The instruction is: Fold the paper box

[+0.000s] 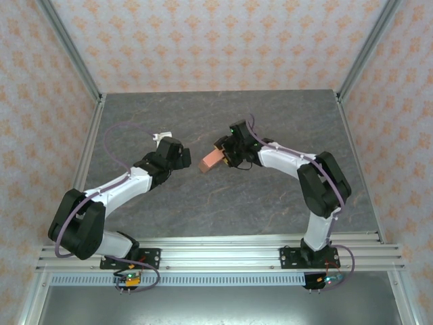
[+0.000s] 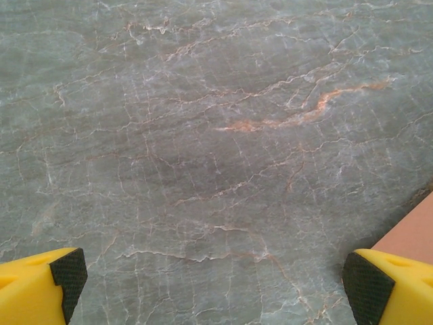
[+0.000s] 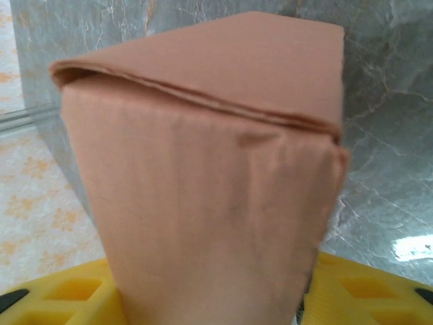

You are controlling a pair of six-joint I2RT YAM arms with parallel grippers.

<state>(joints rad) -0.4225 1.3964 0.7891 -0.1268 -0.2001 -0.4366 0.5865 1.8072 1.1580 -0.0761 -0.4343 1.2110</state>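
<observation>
The paper box [image 1: 211, 161] is a small salmon-orange folded card box, held off the table near its middle. My right gripper [image 1: 227, 153] is shut on it from the right. In the right wrist view the box [image 3: 203, 176] stands up between my yellow fingers [image 3: 369, 291], its top flap folded over along a seam. My left gripper [image 1: 177, 154] is just left of the box, a small gap apart. It is open, with bare table between its yellow, black-padded fingertips [image 2: 67, 274]. A corner of the box [image 2: 414, 230] shows beside the right-hand fingertip.
The table [image 1: 223, 203] is grey marble-patterned, walled by orange-patterned panels and metal posts [image 1: 88, 156]. An aluminium rail [image 1: 223, 250] with both arm bases runs along the near edge. A purple cable [image 1: 118, 132] loops over the left arm.
</observation>
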